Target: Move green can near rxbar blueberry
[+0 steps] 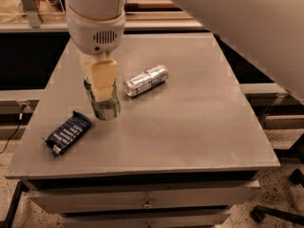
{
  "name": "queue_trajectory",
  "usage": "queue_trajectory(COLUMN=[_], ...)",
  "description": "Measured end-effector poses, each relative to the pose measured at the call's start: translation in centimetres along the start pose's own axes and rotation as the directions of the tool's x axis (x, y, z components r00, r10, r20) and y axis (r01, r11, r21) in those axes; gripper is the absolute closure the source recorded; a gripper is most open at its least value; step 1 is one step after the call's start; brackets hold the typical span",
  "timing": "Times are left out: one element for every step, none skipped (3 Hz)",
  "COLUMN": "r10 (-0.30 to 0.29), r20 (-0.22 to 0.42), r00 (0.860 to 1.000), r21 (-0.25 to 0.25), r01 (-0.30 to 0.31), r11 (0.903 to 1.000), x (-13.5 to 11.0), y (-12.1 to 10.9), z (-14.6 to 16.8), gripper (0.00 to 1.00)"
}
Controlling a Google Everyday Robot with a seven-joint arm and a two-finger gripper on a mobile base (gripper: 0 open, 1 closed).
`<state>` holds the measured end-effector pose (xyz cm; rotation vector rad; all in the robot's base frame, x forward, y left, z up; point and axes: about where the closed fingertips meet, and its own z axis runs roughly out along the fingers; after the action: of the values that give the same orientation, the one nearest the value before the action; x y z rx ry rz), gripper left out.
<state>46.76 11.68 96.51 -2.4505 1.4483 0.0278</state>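
Observation:
My gripper (101,82) hangs from the white arm at the upper left and is shut on the green can (104,104), with its pale fingers (103,79) down over the can's upper part. The can is upright, close above or on the grey table (190,127), left of centre. The rxbar blueberry (68,133), a dark blue wrapper with white lettering, lies flat near the table's front left, a short gap left of and below the can.
A slim silver can (146,80) lies on its side near the table's middle, right of the green can. The table has drawers (147,201) under its front edge. A shelf rail (156,25) runs behind the table.

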Motion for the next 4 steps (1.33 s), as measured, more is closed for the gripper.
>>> queue_trajectory(r10=[-0.018, -0.028, -0.066, -0.067], r20=[-0.001, 0.006, -0.008, -0.009], r00=[1.0, 1.0, 0.998, 0.998], r21=[-0.029, -0.051, -0.08, -0.081], r01=[0.018, 0.028, 0.065, 0.066], r11=[0.9994, 0.9983, 0.9947, 0.9946], x=[0.0, 0.1, -1.1, -1.2], y=[0.3, 0.7, 1.4, 1.3], z=[2.2, 3.7, 5.5, 5.4], gripper=[1.0, 1.0, 0.84, 0.6])
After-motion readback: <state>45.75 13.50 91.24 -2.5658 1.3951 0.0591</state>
